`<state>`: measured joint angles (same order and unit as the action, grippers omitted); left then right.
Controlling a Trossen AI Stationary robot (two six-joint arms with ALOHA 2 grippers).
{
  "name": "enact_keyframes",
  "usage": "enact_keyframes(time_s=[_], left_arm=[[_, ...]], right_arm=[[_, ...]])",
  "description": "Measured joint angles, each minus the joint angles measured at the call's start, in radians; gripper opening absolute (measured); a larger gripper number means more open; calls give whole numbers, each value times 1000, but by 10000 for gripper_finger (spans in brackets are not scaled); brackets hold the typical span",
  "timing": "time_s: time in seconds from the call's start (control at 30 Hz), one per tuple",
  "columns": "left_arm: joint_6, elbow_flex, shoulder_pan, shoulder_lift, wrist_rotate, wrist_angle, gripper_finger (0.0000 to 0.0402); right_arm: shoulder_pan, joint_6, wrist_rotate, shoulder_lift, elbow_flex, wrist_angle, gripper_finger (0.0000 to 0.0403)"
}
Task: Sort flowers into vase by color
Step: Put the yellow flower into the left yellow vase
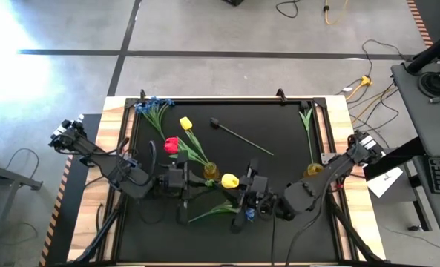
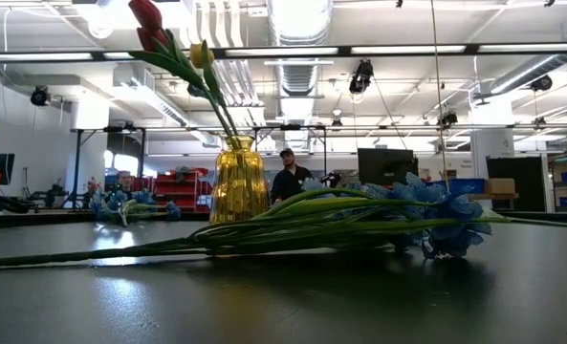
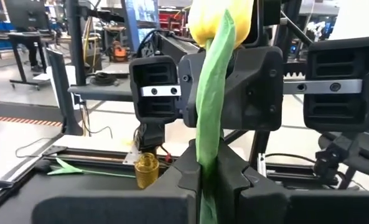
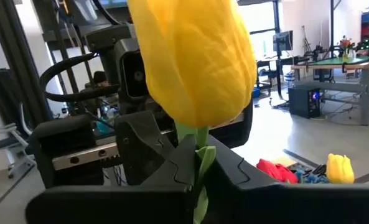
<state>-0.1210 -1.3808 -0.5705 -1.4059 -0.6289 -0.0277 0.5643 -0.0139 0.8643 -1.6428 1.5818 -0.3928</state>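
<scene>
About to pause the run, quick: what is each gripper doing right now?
Left gripper: closed on the yellow tulip's stem.
Right gripper: closed on the same yellow tulip, just under its head.

Both my arms reach inward, pincers facing each other.
My left pincer [image 1: 181,180] and right pincer [image 1: 253,194] are each clamped on one yellow tulip [image 1: 230,180], wrists high and bent toward centre.

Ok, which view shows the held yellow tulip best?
Left wrist view: the tulip shows stem and bloom, its stem pinched in the left tool. The right wrist view shows mostly the bloom, the high view shows it small between both arms, and the low view misses it.
</scene>
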Motion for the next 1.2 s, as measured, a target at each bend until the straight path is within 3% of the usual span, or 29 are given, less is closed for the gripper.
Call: enact_keyframes(time_s=[0.2,0.47,0.57,0.67,0.83,1.03,1.2], left_arm=[[-83,-70,3,22,-38,-274,55],[-468,-287,-31,32,-12,-1112,134],[-634,-300,-66,32,-12,-1320,149],[-747,-282,-100,33,-13,-1401,155],[-843,-227,-126,30,-3,-1401,152],[-897,-141,-127,30,66,-1403,148],[-913,-99,-127,31,73,-1418,148]], right_arm=[[-19,-24,0,32,-1,74,11],[-89,-138,-1,80,0,371,10],[-124,-204,1,86,0,506,10],[-161,-225,0,82,0,552,10],[-210,-206,-1,77,0,556,9],[-241,-166,-2,87,0,599,9],[-254,-228,-8,80,0,692,11]])
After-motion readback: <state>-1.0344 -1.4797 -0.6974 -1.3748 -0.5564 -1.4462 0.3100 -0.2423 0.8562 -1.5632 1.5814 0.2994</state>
